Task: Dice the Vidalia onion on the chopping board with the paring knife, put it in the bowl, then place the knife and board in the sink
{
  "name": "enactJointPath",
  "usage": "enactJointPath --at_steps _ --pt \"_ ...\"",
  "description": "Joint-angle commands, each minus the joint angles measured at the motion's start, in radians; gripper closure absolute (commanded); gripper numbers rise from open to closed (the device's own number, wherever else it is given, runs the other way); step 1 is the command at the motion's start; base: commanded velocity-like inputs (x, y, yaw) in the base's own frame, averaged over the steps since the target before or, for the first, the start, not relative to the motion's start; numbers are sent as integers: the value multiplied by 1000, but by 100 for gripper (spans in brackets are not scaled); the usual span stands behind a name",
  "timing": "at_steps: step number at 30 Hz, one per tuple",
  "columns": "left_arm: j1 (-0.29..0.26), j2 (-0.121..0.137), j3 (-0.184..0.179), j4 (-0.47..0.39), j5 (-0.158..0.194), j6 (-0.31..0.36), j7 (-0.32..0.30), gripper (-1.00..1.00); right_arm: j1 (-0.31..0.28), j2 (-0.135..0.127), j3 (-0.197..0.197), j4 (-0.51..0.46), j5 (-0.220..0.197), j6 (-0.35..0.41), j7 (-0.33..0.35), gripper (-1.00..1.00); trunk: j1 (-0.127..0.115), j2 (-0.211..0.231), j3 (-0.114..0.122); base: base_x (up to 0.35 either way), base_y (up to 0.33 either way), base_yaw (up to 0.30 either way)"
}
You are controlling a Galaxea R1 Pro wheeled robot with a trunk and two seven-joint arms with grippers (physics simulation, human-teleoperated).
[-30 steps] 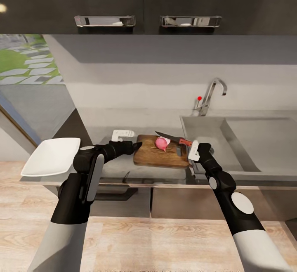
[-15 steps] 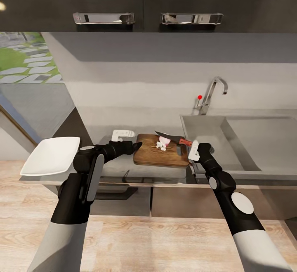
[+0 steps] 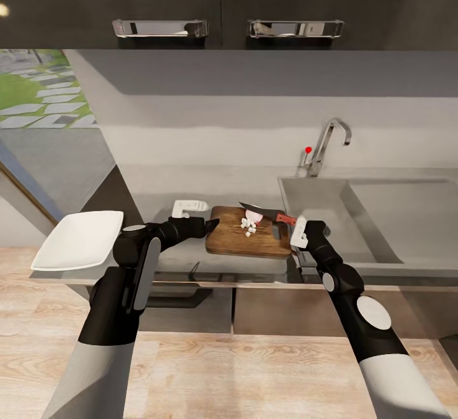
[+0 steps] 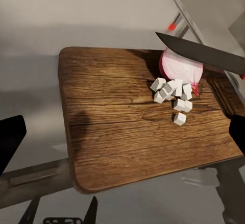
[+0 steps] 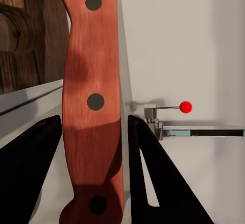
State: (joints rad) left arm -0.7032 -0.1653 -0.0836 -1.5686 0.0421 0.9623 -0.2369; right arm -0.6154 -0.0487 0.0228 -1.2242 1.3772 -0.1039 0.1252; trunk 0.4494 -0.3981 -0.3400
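Resting at the far left end of the countertop [image 3: 191,257], the bowl [image 3: 79,239] sits well apart from the chopping board [image 3: 238,244]; the left gripper [image 3: 212,224] hovers just beside the board's left edge, its jaws spread apart with nothing between them. On the board lie small white onion cubes [image 4: 173,95] beside the remaining pink-skinned onion piece [image 4: 181,71], the dark blade of the paring knife [image 3: 267,213] reaching over it; the right gripper [image 3: 294,228] is clamped around the knife's orange-red handle [image 5: 92,101]; the sink [image 3: 381,215] lies to the right of the board.
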Motion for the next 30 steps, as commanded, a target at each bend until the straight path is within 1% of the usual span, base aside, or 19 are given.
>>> enactJointPath --at_steps 1,30 --pt "-1 0 1 -1 4 6 1 -100 -1 0 0 -1 8 -3 4 100 1 -2 -2 0 0 0" --pt "-1 1 1 -1 4 6 1 -100 0 0 0 -1 8 -2 4 100 1 -2 -2 10 0 0"
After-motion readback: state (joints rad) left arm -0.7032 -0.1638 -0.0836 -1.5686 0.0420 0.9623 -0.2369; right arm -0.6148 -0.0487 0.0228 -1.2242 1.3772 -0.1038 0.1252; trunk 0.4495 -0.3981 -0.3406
